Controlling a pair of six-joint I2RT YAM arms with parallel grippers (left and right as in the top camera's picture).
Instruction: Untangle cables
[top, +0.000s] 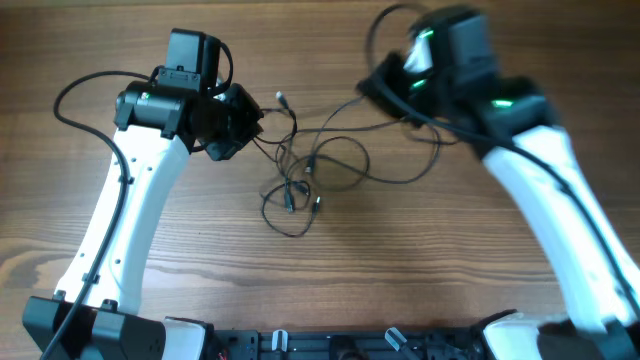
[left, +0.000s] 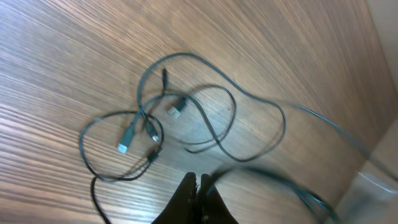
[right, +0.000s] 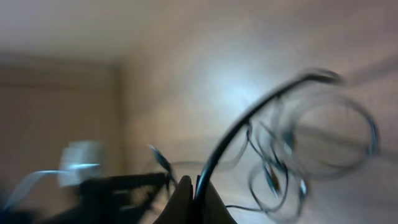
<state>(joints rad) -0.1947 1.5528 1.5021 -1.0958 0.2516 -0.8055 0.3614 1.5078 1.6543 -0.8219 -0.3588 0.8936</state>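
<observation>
The thin black cables (top: 300, 183) with silver-tipped plugs lie knotted mid-frame on the wooden bench (top: 400, 270), between the arms. The right end effector (right: 194, 180), upper right, is clamped on a strand running left to the knot. The left end effector (left: 196, 180), nearer at upper left, is closed, but whether it holds a strand is unclear. Open bench lies below the knot.

the cables (top: 311, 166) are thin and black, and their plug tips (left: 176, 111) are silver or whitish. the table (top: 430, 270) is warm brown wood with fine, darker grain lines. the left arm (top: 130, 220) and the right arm (top: 560, 210) have white shells and black joints. small green lights (top: 497, 103) glow on the right one. the left gripper (left: 196, 193) and the right gripper (right: 189, 196) are black.
</observation>
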